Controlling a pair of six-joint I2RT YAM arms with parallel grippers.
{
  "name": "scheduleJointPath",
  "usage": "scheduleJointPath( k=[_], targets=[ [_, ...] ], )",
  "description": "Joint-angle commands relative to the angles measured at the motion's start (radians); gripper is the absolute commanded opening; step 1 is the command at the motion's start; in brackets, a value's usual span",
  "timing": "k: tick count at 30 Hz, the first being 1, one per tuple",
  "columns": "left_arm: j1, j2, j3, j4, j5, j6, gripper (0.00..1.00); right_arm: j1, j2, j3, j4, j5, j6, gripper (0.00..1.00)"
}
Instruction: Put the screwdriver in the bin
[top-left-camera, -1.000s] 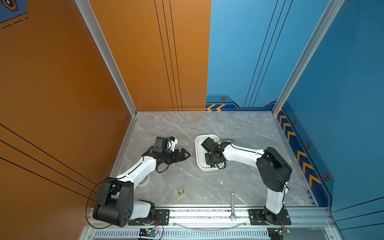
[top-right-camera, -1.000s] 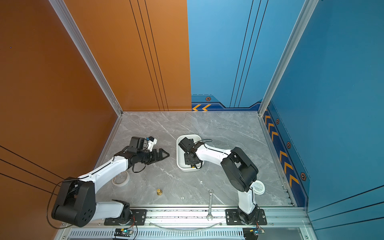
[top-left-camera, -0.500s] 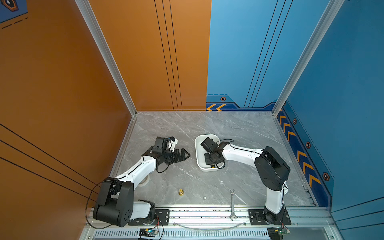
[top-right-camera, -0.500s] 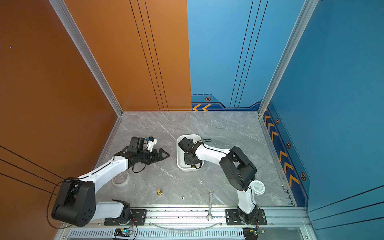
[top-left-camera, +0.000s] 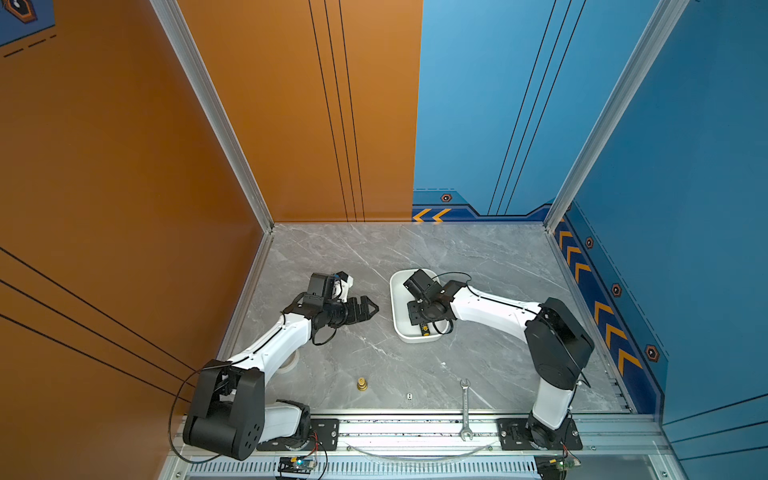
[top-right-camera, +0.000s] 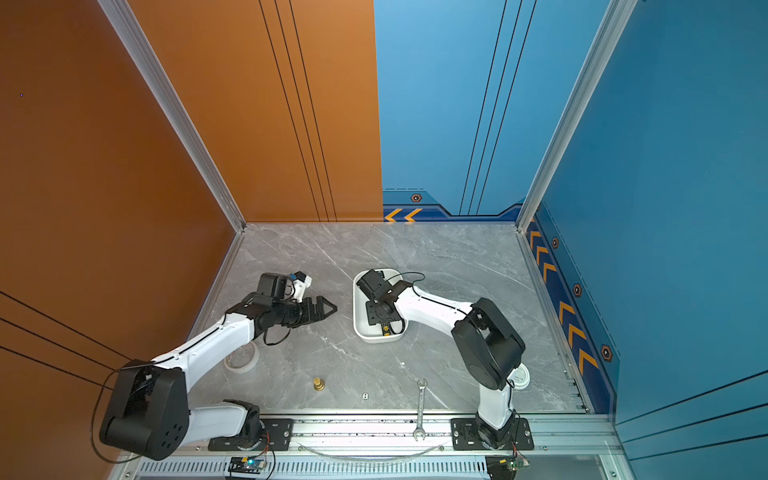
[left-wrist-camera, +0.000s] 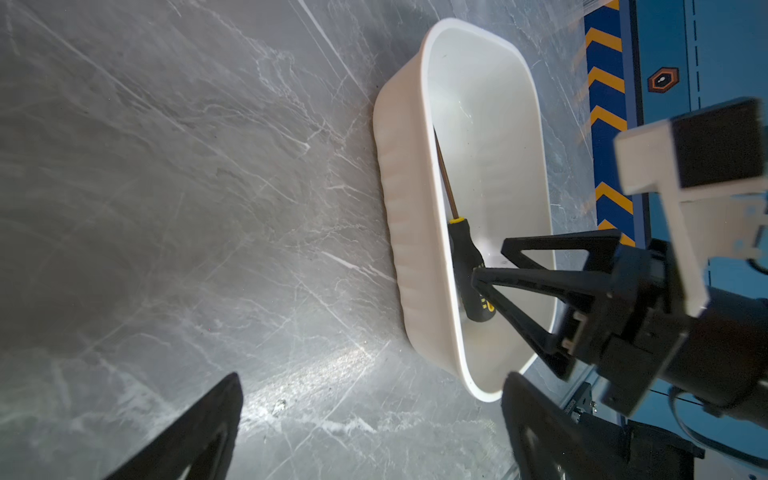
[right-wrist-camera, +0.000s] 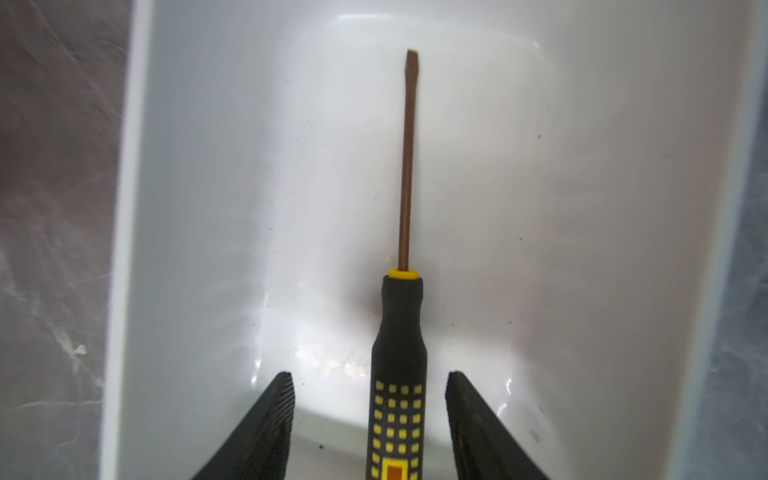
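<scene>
The screwdriver (right-wrist-camera: 399, 353), black-handled with yellow dots and a thin brownish shaft, lies inside the white bin (right-wrist-camera: 208, 166), pointing along its length. My right gripper (right-wrist-camera: 369, 376) hangs over the bin's near end, open. Its fingers stand on either side of the handle with a clear gap on each side. The left wrist view shows the same: the screwdriver (left-wrist-camera: 465, 257) in the bin (left-wrist-camera: 399, 187) by the right gripper (left-wrist-camera: 489, 259). In both top views the bin (top-left-camera: 398, 291) (top-right-camera: 358, 299) sits mid-table, the handle end (top-left-camera: 424, 329) just showing. My left gripper (top-left-camera: 374, 308) (left-wrist-camera: 372, 376) is open and empty, left of the bin.
A silver wrench (top-left-camera: 465, 407) lies at the front edge. A small brass fitting (top-left-camera: 362, 384) and a tiny white cube (top-left-camera: 409, 397) sit front centre. A tape roll (top-right-camera: 241, 361) lies under the left arm. A round white jar (top-right-camera: 519, 378) stands behind the right arm.
The right gripper's jaws have spread apart and let go of the screwdriver handle, which now rests in the bin. The right arm has visibly shifted, the left only slightly.
</scene>
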Motion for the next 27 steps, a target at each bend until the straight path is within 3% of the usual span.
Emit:
scheduleJointPath(
  k=[1, 7, 17, 27],
  targets=[
    [0.009, -0.048, 0.032, -0.029, -0.082, 0.042, 0.98, 0.005, -0.115, 0.010, -0.028, 0.044, -0.064, 0.62],
    [0.026, -0.118, 0.044, -0.034, -0.192, 0.087, 0.98, -0.033, -0.291, -0.041, -0.082, 0.130, -0.127, 0.67],
    [0.070, -0.145, 0.033, -0.025, -0.195, 0.101, 0.98, -0.214, -0.586, -0.231, -0.081, 0.110, -0.167, 0.70],
    [0.088, -0.242, -0.100, 0.151, -0.389, 0.206, 0.98, -0.443, -0.804, -0.556, 0.157, 0.138, -0.291, 0.72]
  ],
)
